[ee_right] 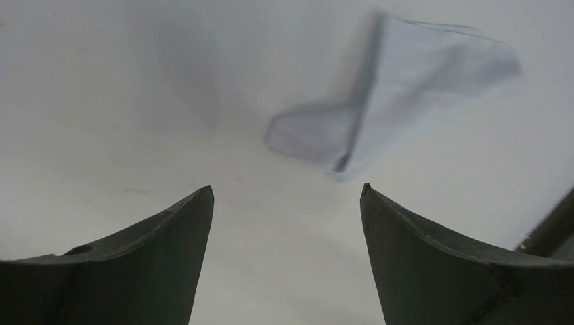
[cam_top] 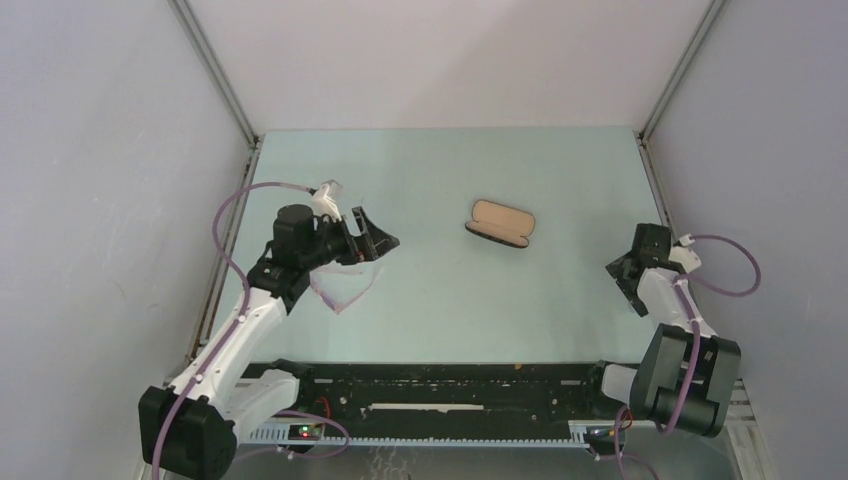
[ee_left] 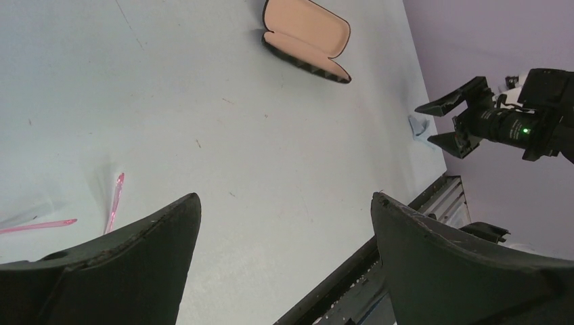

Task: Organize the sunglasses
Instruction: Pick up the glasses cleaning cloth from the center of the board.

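The sunglasses [cam_top: 345, 288], thin pink frame with clear lenses, lie on the table just below my left gripper [cam_top: 376, 237]. In the left wrist view only their pink arm tips [ee_left: 114, 204] show, left of the gripper [ee_left: 284, 196], which is open and empty. The black case [cam_top: 500, 223] lies open, tan lining up, at mid-table; the left wrist view shows the case [ee_left: 308, 37] too. My right gripper [cam_top: 622, 266] hovers low at the right edge, open and empty [ee_right: 288, 189]. The light blue cloth [ee_right: 386, 112] lies crumpled just beyond its fingertips.
Grey walls with metal posts enclose the table on three sides. A black rail [cam_top: 440, 385] runs along the near edge between the arm bases. The left wrist view shows the right arm's camera [ee_left: 504, 122] and the cloth [ee_left: 418, 126] near the table's edge.
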Controlling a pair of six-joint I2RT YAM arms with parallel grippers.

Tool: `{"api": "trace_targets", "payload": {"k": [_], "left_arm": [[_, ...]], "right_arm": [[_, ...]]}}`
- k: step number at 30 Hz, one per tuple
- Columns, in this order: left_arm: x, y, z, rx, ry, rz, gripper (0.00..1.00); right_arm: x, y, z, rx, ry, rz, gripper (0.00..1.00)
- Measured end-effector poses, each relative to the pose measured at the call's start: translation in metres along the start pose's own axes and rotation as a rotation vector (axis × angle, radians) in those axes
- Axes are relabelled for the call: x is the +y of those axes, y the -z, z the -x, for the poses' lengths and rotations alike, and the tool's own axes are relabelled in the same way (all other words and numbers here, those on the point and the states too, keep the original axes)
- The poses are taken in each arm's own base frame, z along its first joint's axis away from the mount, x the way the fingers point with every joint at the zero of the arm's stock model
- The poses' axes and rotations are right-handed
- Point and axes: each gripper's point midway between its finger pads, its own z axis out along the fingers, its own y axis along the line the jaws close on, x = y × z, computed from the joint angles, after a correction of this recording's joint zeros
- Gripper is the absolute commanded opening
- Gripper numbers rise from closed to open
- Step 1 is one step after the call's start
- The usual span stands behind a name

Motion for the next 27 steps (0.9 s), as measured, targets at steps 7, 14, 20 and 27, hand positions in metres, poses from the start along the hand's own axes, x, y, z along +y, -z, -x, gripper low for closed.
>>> {"api": "trace_targets", "payload": {"k": [7, 14, 20, 27], "left_arm": [[-0.003, -0.004, 0.003, 0.018, 0.007, -0.007, 1.0], [-0.004, -0.008, 0.007, 0.027, 0.018, -0.009, 1.0], [-0.004, -0.01, 0.007, 0.034, 0.031, -0.008, 1.0], [-0.004, -0.01, 0.006, 0.034, 0.031, -0.009, 1.0]], "right_arm": [[-0.031, -0.016, 0.006, 0.008, -0.125, -0.111, 0.81], [-0.044, -0.038, 0.006, 0.03, -0.162, -0.17, 0.68], [-0.043, -0.042, 0.009, 0.019, -0.181, -0.167, 0.31], [-0.04, -0.033, 0.012, -0.005, -0.192, -0.123, 0.0]]}}
